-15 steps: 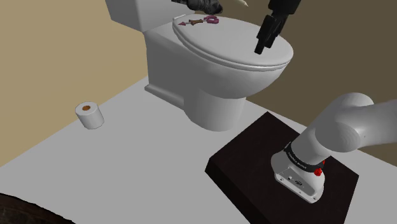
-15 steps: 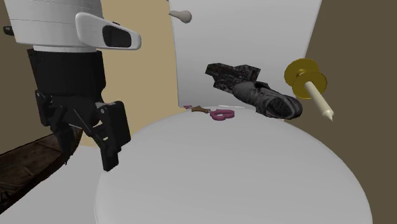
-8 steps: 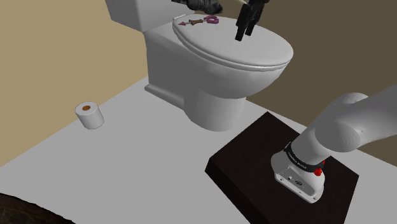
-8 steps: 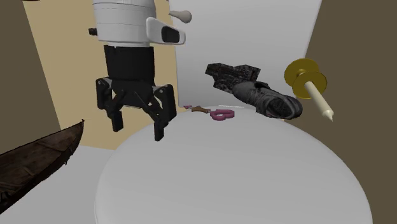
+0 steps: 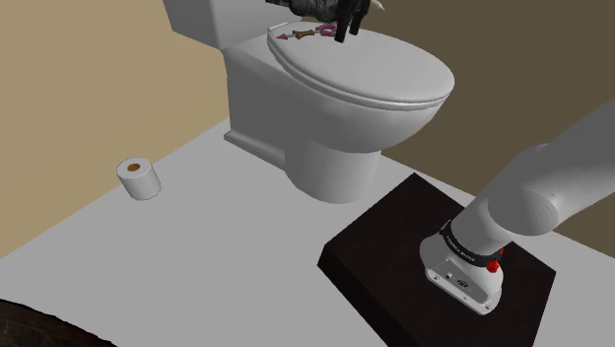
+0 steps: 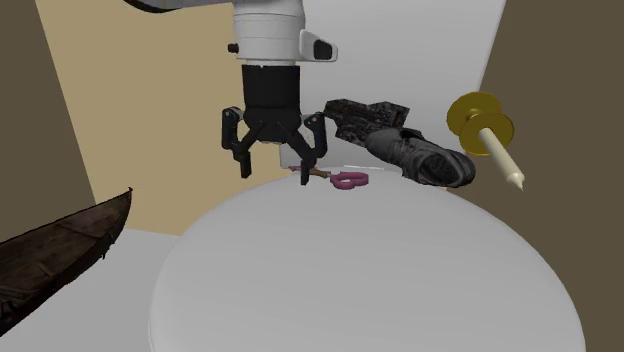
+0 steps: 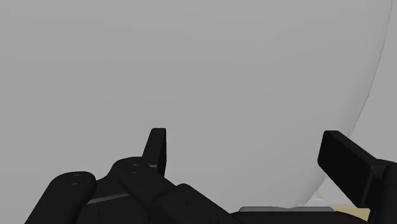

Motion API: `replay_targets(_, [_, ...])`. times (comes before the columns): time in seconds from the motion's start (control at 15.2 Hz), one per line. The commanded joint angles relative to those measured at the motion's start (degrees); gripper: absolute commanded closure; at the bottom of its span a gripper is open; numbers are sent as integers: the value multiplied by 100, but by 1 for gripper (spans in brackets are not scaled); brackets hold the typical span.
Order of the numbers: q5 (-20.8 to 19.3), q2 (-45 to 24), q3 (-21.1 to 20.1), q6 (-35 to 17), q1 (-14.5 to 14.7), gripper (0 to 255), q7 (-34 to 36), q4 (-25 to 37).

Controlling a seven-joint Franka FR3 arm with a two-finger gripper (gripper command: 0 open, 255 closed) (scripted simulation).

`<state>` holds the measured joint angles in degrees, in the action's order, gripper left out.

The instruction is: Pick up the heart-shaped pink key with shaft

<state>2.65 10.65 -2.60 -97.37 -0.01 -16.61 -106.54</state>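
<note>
One arm (image 5: 537,192) stretched over toilet lid (image 6: 350,275) | jaws spread apart, pointing down | pink key (image 6: 349,180) just beside them

Smooth, matt toilet lid (image 6: 400,280), boat (image 6: 60,250) — rough, dark wood

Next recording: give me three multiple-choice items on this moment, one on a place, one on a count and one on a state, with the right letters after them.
1. Where does the pink key lie? A in a drawer; B on the toilet lid; C on a shelf.
2. How many paper rolls stand on the floor? A one; B two; C three.
3. How is the gripper? A open; B shut on the key; C shut on a paper roll.
Answers: B, the key rests on the lid close to the gripper; A, a single roll shows in the shoulder view; A, its fingers stand apart just above the lid.
</note>
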Motion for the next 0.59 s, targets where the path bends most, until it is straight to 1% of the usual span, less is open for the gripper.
replay_targets(0.0, [-36, -427, -9, -14, 13, 0, -103, 445])
replay_targets(0.26, [-117, -1361, -32, 150, 36, 0, -297, 1608])
replay_targets(0.53, [-214, -2405, -67, 490, 80, 0, -472, 3057])
